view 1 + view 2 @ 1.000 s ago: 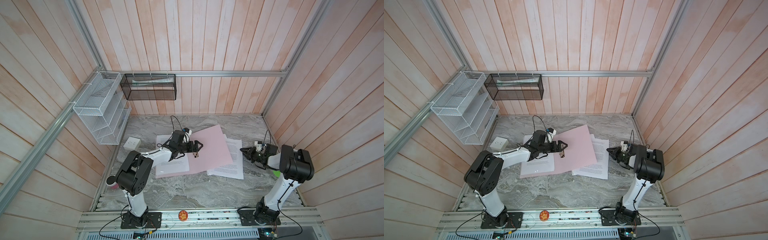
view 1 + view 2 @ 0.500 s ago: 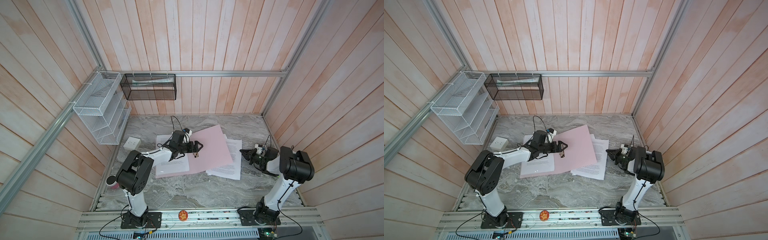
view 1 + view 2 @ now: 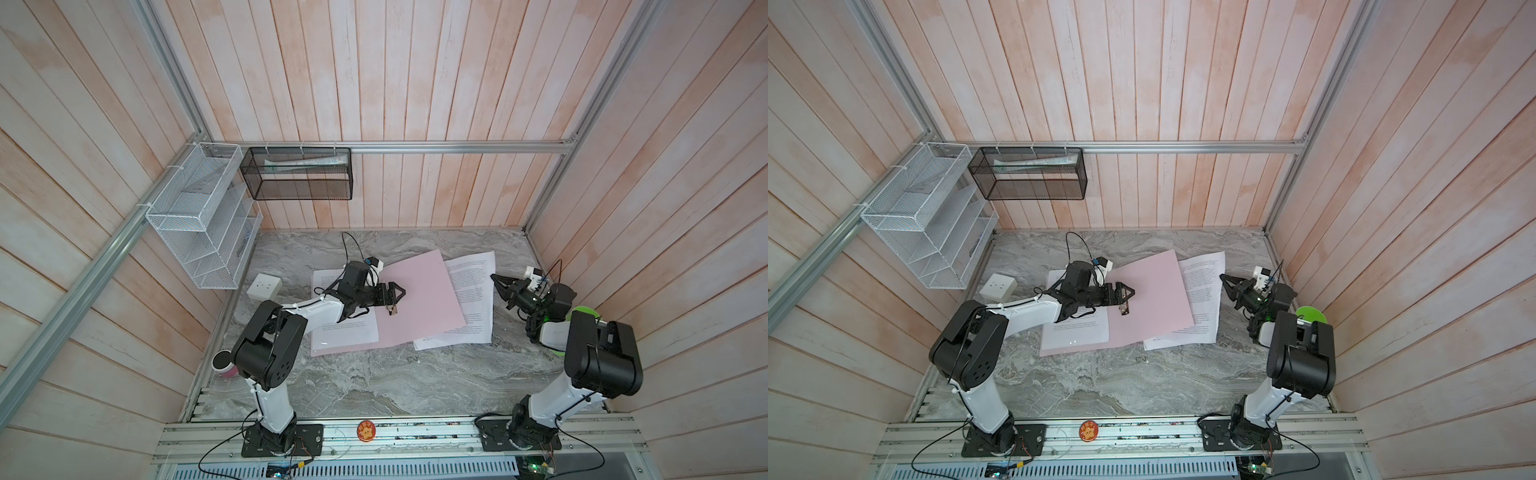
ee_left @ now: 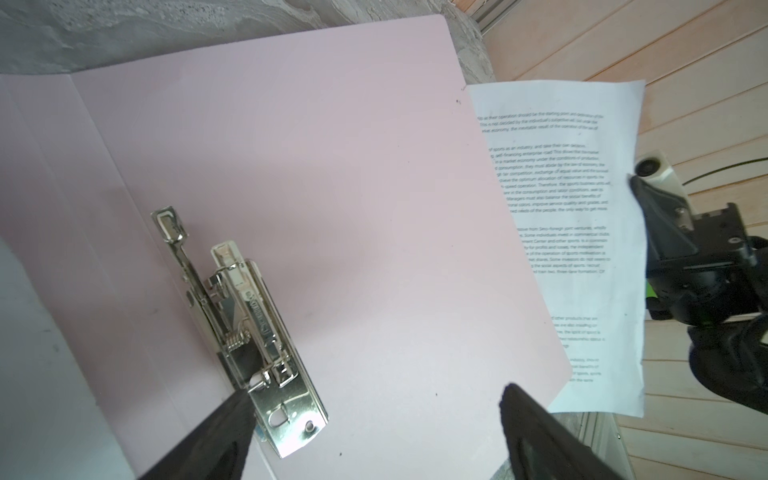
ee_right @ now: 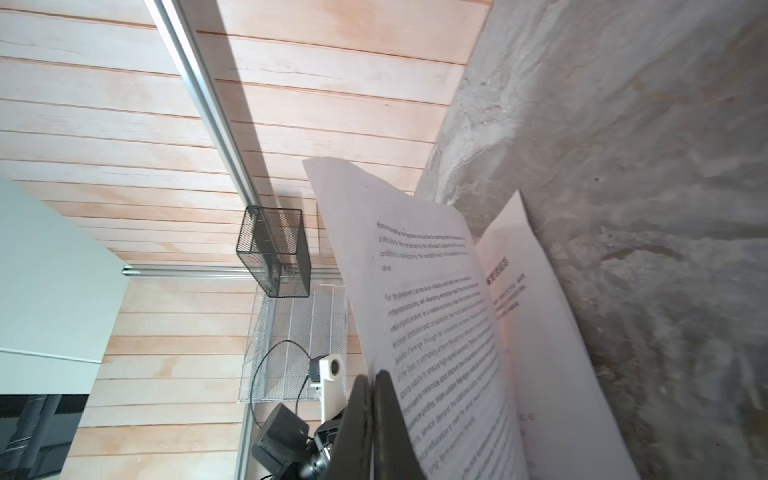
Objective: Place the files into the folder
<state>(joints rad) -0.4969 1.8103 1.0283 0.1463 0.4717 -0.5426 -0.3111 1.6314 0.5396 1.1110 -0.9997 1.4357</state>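
White sheet (image 5: 428, 311) is now lifting off the worktop (image 3: 374, 374), right gripper (image 5: 372, 378) pinching its edge. Left gripper (image 4: 374, 401) is hovering wide open over the folder's (image 4: 353, 187) clip (image 4: 249, 324), so loading looks imminent.

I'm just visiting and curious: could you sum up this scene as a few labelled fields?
Surface: marble table
Folder: pink folder, lying open, metal clip at its spine
On it: one printed sheet on its left half
Loose: more printed sheets at its right edge, partly under it
Left jaws: open above the clip
Right jaws: shut on a loose sheet at its edge
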